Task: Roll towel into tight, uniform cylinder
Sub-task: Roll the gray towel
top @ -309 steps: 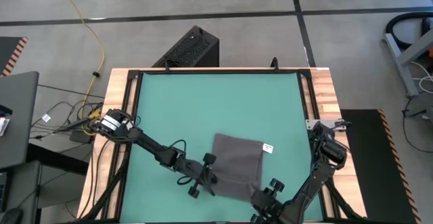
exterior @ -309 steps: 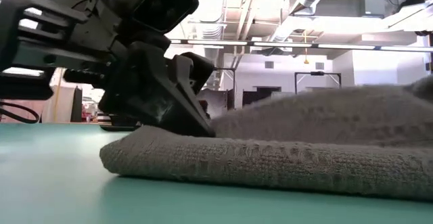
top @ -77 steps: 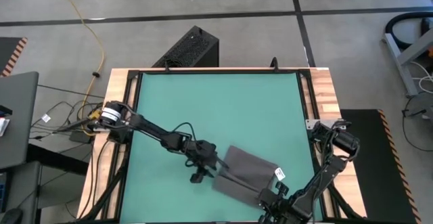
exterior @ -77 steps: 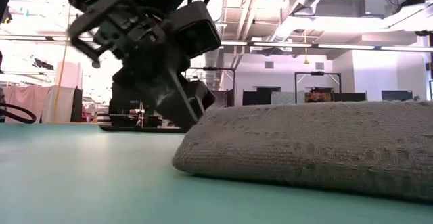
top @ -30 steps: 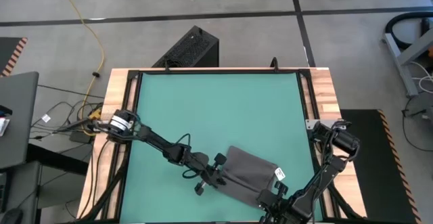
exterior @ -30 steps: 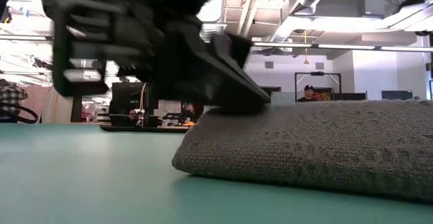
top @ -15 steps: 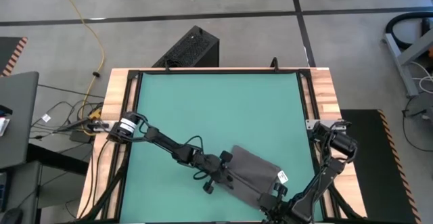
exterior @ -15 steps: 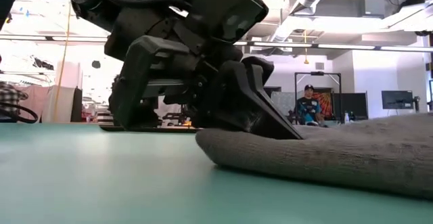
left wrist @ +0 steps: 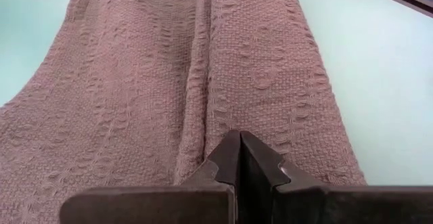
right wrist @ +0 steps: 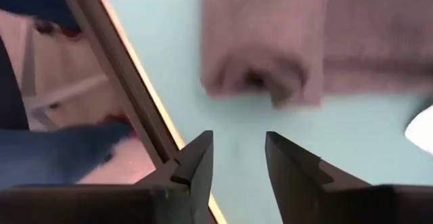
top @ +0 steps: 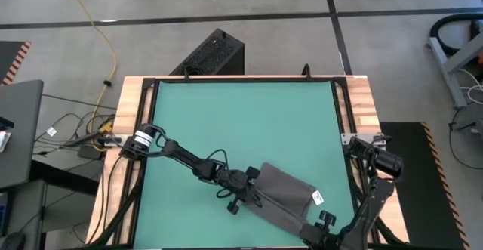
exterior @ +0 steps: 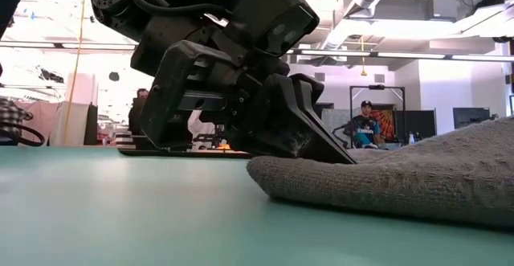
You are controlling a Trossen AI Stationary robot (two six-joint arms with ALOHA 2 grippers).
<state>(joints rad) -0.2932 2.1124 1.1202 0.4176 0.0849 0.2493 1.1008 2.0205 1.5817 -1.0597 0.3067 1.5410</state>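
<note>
The dark grey towel (top: 285,193) lies as a folded-over strip on the green mat (top: 241,121), near the table's near right corner. Its white tag (top: 318,198) is on the right side. My left gripper (top: 247,195) is shut at the towel's left end (exterior: 277,169). My right gripper (right wrist: 235,158) hovers open above the bare mat just off the towel's rolled near end (right wrist: 260,75), with nothing between its fingers. In the high view my right gripper (top: 318,226) is at the near edge. My left gripper lays its shut fingertips (left wrist: 240,149) on the top of the towel's left end (left wrist: 220,126). It comes slanting down from the table's left and points along the strip. The towel lies flat on the mat under the fingers.
The table's wooden frame and black rail (right wrist: 128,109) run close beside my right gripper. A black box (top: 213,54) stands on the floor beyond the far edge. The far half of the mat is bare. A person (exterior: 368,129) is in the room behind.
My left gripper has gone toward the table's right and down onto the towel's left end. That end has shifted right and lies flatter than before. My right gripper has come off the towel's near right end, drawing back toward the near edge.
</note>
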